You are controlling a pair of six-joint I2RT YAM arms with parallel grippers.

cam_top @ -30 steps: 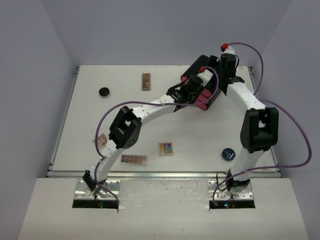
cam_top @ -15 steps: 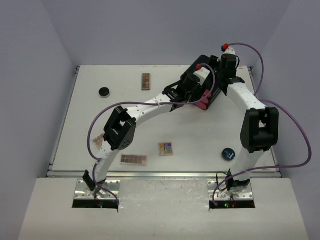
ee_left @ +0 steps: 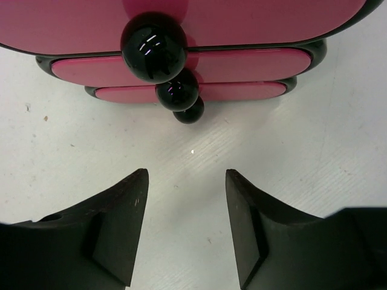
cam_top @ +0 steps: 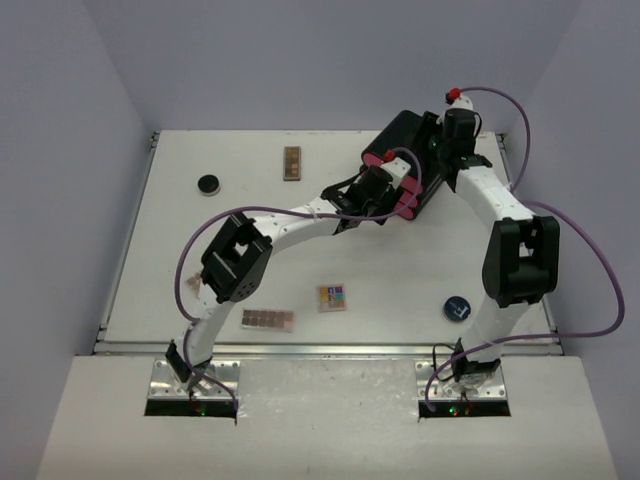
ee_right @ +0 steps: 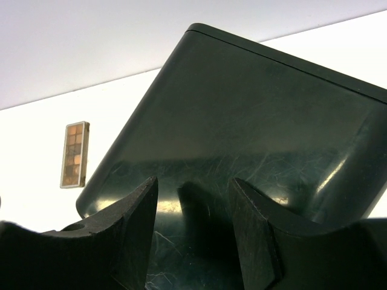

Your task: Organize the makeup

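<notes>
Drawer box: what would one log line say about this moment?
left hand: open, empty, facing drawer knobs | right hand: open, at black box | multicoloured palette: on table

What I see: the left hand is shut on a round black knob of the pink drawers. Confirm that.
Not shut. The left wrist view shows the left hand open and empty, with the round black knobs of the pink drawers ahead of it, untouched.
</notes>
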